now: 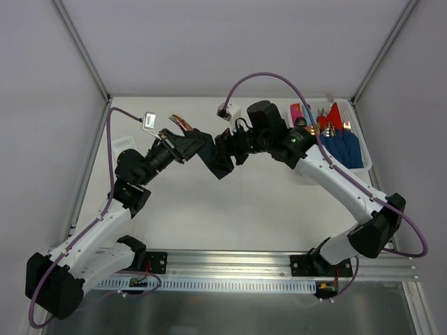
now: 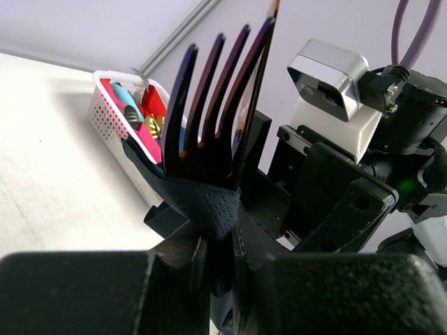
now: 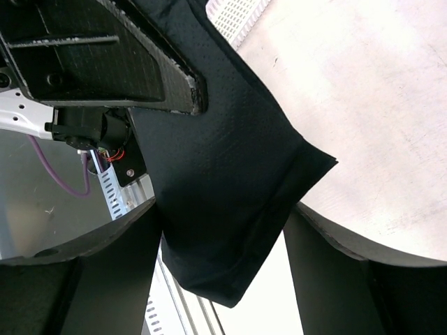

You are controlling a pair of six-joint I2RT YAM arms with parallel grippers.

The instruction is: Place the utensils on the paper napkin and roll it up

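Above the table (image 1: 230,209), a little toward twelve o'clock from its middle, I see both arms meeting nose to nose. My left gripper (image 2: 220,255) is pinched tight on the napkin (image 2: 202,202), a near-black sheet with a fine dimpled texture, bunched into a cuff around the fork (image 2: 213,105). Four long, slim tines stick up out of the cuff, glossy and dark with a coppery-violet sheen. A thin straight edge runs beside them on their three o'clock side, and I can't tell what it is.

From the right wrist, the napkin's loose end hangs as a flat, folded flap, matte and soft, with a hemmed edge and a sharp corner. My right gripper (image 3: 223,279) stands part open, its fingers on either side of that flap; whether they touch it I can't tell. A ribbed black finger (image 3: 105,56) of the left gripper lies across the flap at eleven o'clock.

At two o'clock on the table sits a white mesh basket (image 1: 368,159) holding blue rolls (image 1: 347,148) and red napkins (image 1: 335,115). The right arm and its purple cable (image 1: 269,74) cross in front of the basket.
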